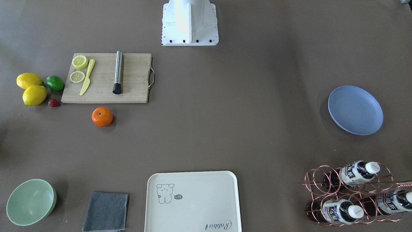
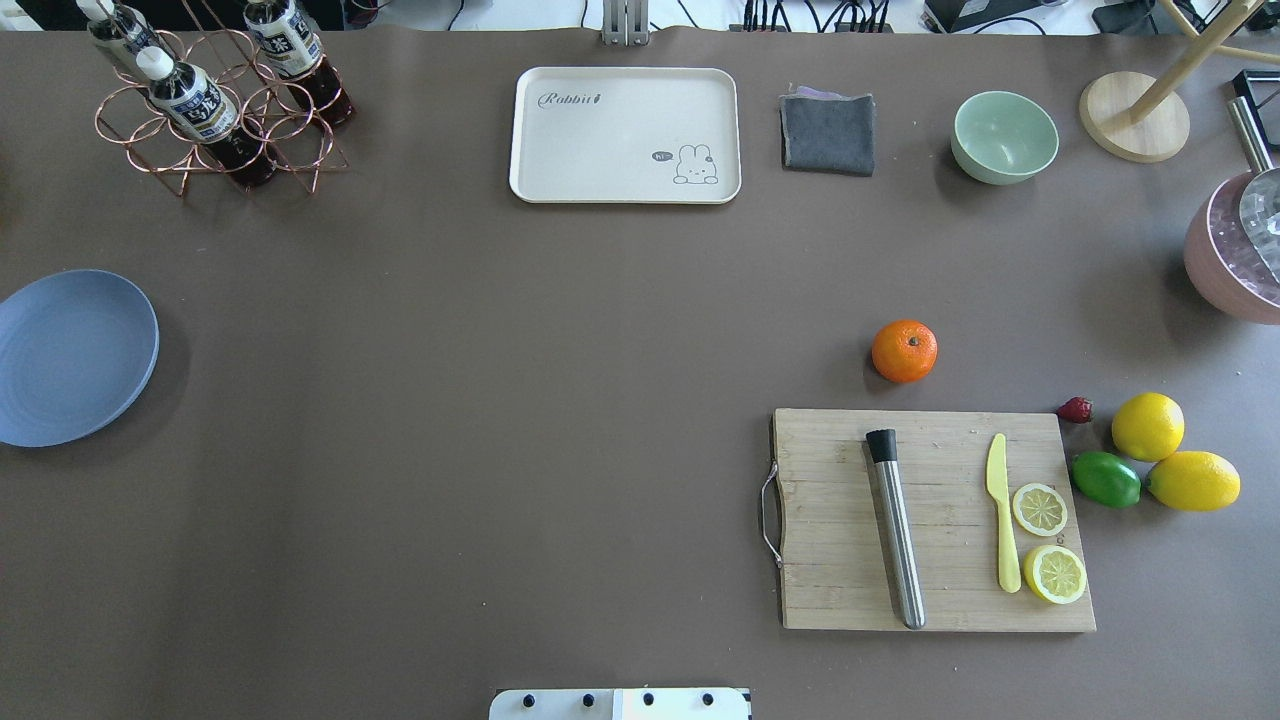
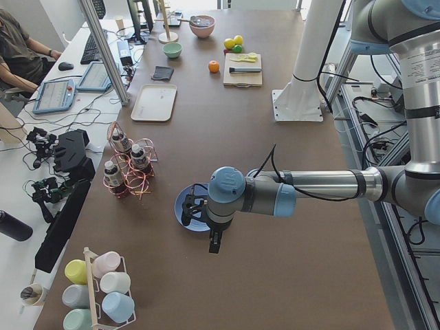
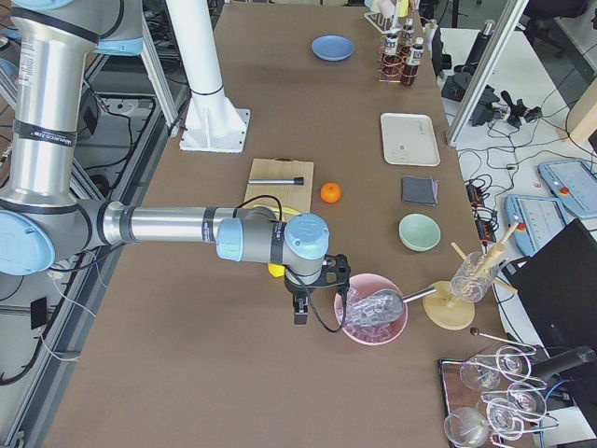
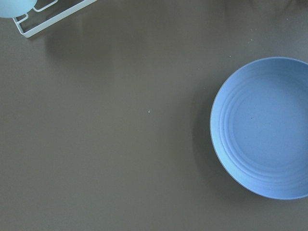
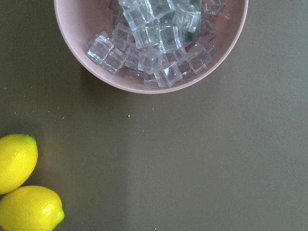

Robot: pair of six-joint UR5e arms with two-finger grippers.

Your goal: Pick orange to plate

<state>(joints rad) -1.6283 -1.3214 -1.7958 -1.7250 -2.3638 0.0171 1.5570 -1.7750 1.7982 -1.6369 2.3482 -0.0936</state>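
Barely begun: plate (image 1: 355, 110) empty at one table end, orange (image 1: 102, 116) well apart, just beside the cutting board (image 1: 106, 78), ungrasped. Left to do: reach, grasp, carry, set down. Cannot tell finger spread on left gripper (image 3: 214, 243) or right gripper (image 4: 299, 315).

I'm running this in a robotics lab: industrial robot arms (image 3: 323, 184) stand on a white pedestal (image 3: 300, 103) beside a long table (image 3: 309, 275), and an operator (image 3: 17, 45) sits at the left-hand desk (image 3: 20, 199) with a teach pendant (image 3: 53, 95), keyboard (image 3: 90, 47) and cables (image 3: 72, 118).
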